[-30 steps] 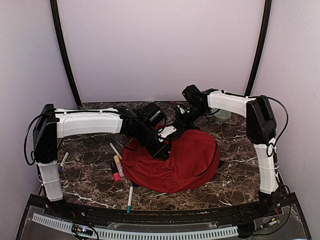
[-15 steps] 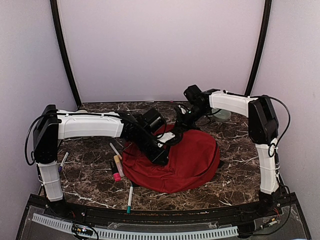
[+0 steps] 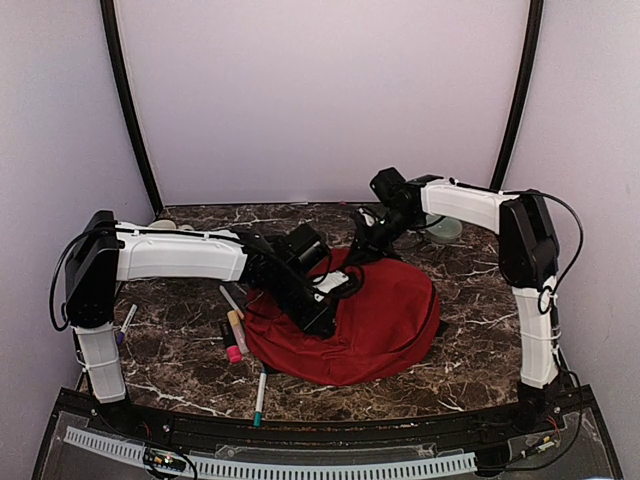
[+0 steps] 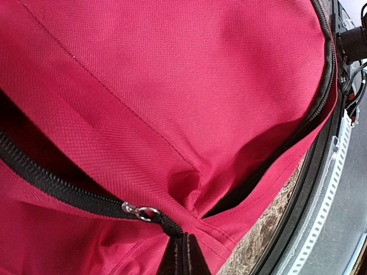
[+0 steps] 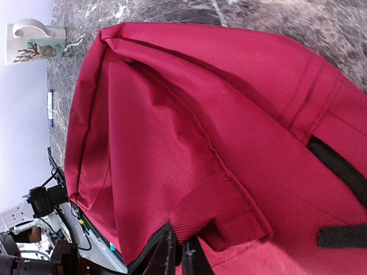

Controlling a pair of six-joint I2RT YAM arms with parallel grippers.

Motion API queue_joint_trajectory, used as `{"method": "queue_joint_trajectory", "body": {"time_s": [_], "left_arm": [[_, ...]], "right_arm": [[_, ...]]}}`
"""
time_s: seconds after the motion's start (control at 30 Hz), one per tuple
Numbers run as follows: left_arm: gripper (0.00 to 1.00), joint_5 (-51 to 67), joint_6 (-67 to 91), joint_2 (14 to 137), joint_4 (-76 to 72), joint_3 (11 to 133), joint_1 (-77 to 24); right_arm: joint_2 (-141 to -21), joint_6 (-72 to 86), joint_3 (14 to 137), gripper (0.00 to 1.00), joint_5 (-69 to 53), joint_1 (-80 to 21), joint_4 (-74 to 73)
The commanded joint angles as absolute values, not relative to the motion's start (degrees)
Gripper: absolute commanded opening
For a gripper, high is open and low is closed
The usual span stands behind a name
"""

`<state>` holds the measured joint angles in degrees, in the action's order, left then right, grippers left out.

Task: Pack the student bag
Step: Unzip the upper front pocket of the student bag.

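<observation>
While the right jaws pinch its fabric and the left jaws its zipper cord, the student bag [image 3: 390,312] lies lengthwise left-to-right.

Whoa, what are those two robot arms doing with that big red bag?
They are packing a red backpack that lies on the table. The left arm's fingers are shut on the black pull cord of the bag's zipper. The right arm's fingers seem to pinch its far edge, as if to hold the opening apart. Pens lie on the table beside the bag, not packed yet.
</observation>
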<state>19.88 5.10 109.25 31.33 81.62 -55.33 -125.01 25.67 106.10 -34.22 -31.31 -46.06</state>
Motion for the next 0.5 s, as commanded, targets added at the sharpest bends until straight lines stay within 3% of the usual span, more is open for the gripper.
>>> {"method": "queue_joint_trajectory", "body": {"time_s": [0.0,0.17,0.23,0.33,0.47], "left_arm": [[0.00,20.19,6.47,107.33,30.60,80.67,-56.25],[0.00,19.00,7.63,107.93,29.23,80.61,-56.25],[0.00,18.94,7.85,107.93,28.72,80.52,-56.25],[0.00,19.01,7.98,107.86,27.92,80.11,-56.25],[0.00,19.21,7.91,107.84,27.19,79.64,-56.25]], "right_arm": [[-117.83,23.88,102.41,0.18,-31.23,-30.21,-43.76],[-109.78,26.33,94.52,0.52,-30.36,-30.51,-38.79],[-106.86,28.43,90.11,0.58,-30.97,-31.39,-35.83],[-105.17,30.86,85.24,0.58,-32.07,-34.22,-32.97],[-106.94,31.69,83.67,0.49,-33.22,-37.34,-32.13]]}}
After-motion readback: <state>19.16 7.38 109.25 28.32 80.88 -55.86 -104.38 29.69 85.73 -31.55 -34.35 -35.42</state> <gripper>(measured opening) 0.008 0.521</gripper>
